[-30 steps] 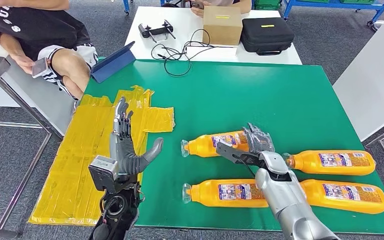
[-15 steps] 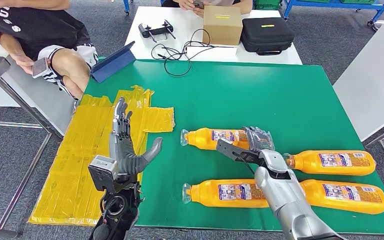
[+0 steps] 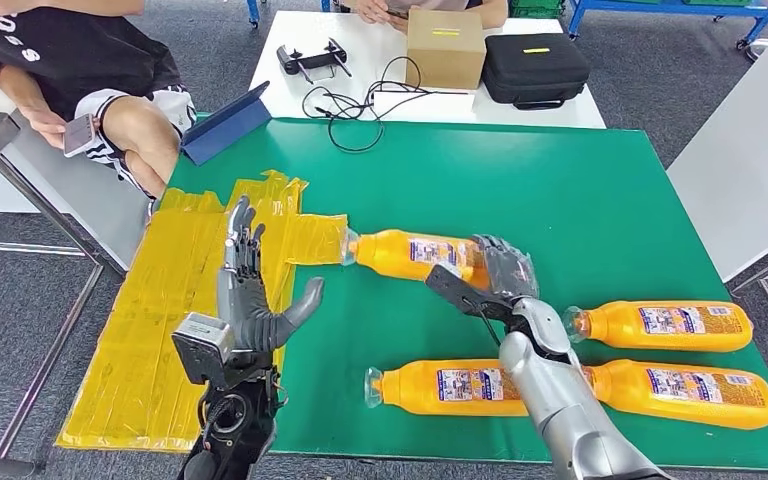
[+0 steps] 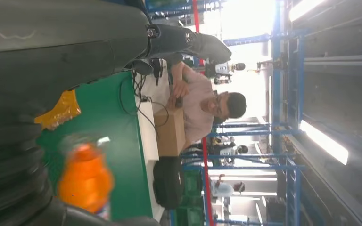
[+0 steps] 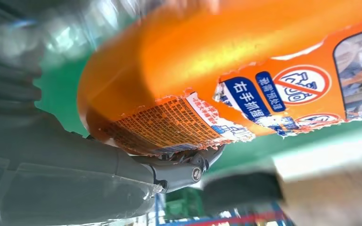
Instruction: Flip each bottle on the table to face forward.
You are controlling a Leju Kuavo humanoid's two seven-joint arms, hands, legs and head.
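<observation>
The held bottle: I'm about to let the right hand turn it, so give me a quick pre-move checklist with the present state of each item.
1. Right hand grips the held bottle: ok; the right wrist view shows the bottle against the hand.
2. Bottle off the table: cannot tell.
3. Label side now facing: up, toward the head camera.
4. Clear of the other bottles: ok; the near-left bottle, near-right bottle and far-right bottle lie apart from it.
5. Cap end: not ok; it reaches the yellow sheet.
6. Left hand out of the way: ok; open, raised over the sheet.
</observation>
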